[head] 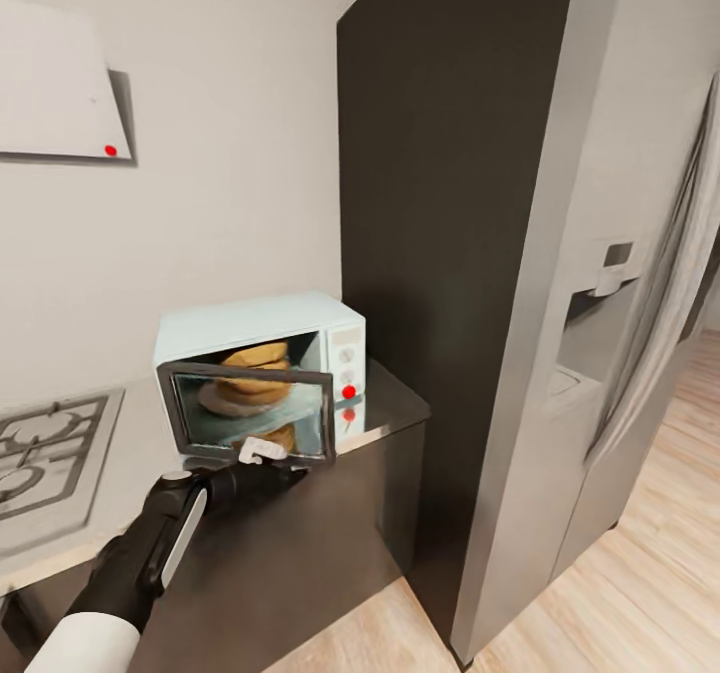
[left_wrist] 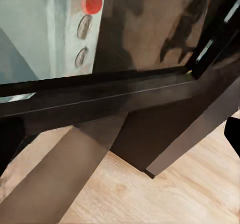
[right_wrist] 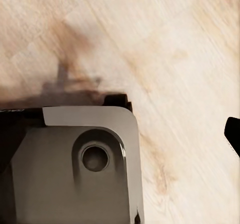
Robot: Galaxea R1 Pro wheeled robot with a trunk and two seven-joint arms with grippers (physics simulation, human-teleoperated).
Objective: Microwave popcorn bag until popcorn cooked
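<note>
The popcorn bag [head: 255, 378] sits inside the microwave [head: 262, 371]; the left gripper [head: 262, 450], finger spread indiscernible, meets the half-open door's [head: 250, 415] near edge and could shove the microwave back.

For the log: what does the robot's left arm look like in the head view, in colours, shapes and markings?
The left arm has a white, rounded upper segment at the picture's lower edge, then a glossy black forearm bearing a long pale grey-white panel on its side. A rounded black wrist joint follows. The left gripper is black with a small white piece at its tip. No cables or lettering can be made out.
</note>
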